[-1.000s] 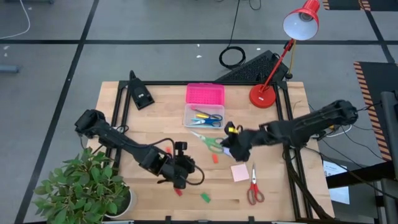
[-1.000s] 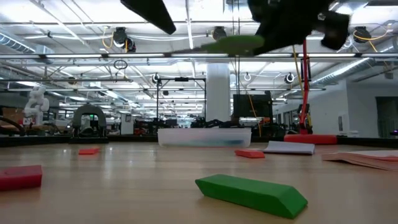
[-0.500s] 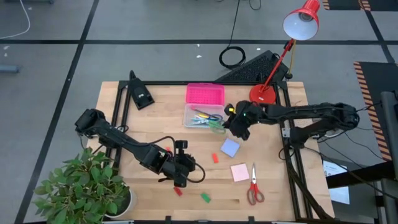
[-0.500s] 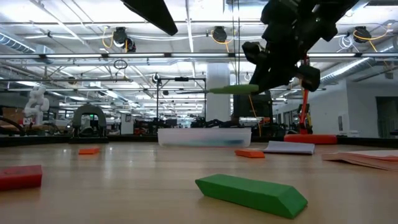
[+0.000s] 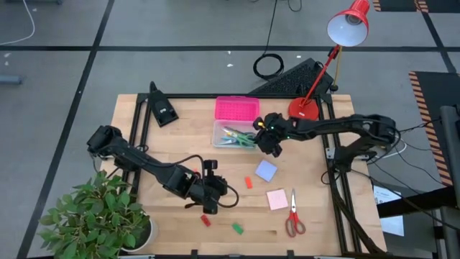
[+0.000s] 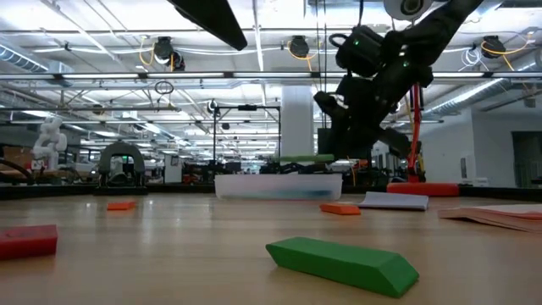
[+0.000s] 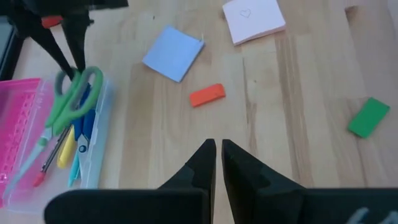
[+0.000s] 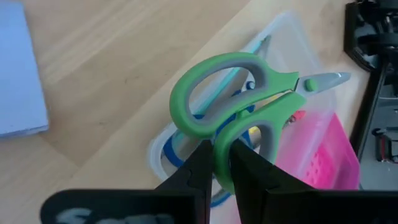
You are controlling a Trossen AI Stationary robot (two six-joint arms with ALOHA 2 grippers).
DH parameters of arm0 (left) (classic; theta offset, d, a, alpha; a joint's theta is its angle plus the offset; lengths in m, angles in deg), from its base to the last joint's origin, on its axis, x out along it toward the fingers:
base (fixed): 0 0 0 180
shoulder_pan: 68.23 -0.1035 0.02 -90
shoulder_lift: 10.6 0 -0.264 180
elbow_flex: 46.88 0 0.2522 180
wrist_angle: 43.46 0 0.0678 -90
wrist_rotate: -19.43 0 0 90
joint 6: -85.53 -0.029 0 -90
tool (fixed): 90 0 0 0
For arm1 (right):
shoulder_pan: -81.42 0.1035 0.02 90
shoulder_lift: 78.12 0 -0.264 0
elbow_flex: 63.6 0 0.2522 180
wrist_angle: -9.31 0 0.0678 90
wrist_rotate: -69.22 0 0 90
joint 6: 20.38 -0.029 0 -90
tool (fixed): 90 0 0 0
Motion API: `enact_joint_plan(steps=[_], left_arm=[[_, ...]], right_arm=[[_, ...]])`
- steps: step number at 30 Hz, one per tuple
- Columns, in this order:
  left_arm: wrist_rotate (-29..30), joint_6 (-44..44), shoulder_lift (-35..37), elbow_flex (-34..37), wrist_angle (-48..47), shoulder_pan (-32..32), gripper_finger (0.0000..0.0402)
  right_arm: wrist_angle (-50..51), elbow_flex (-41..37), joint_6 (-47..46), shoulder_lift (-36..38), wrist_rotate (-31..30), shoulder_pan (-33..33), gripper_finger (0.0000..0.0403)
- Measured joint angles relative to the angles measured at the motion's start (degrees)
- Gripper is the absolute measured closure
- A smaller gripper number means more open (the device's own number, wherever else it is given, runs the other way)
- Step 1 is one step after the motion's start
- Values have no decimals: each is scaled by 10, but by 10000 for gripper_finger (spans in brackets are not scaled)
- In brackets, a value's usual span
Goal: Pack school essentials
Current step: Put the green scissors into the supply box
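While the right gripper [image 5: 267, 137] pinches the green scissors [image 8: 233, 106] over the clear box [image 5: 218, 135] at twelve o'clock, notepads, erasers and red scissors [image 5: 293, 216] remain unpacked; left gripper [image 7: 217, 155] pressed together.

Right arm stretched across the counter, wrist angled down; right claw [image 5: 263, 138] clamped on the green scissors [image 8: 231, 106] by a handle loop. Left arm low and bent; left claw [image 7: 217, 152] fingers pressed together, holding nothing, pointing down at the open table.
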Motion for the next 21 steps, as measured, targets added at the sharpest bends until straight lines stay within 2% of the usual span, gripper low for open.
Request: enact_joint_plan(steps=[8,14,21], left_arm=[[0,-2,0,0,0,0,371],[-2,-2,0,0,2,0,371],[-2,1,0,0,3,0,371]], right_arm=[[-11,0,4,-16,-1,0,369],[-12,0,-3,-16,-3,0,353],[-21,0,-17,-16,-32,0,336]])
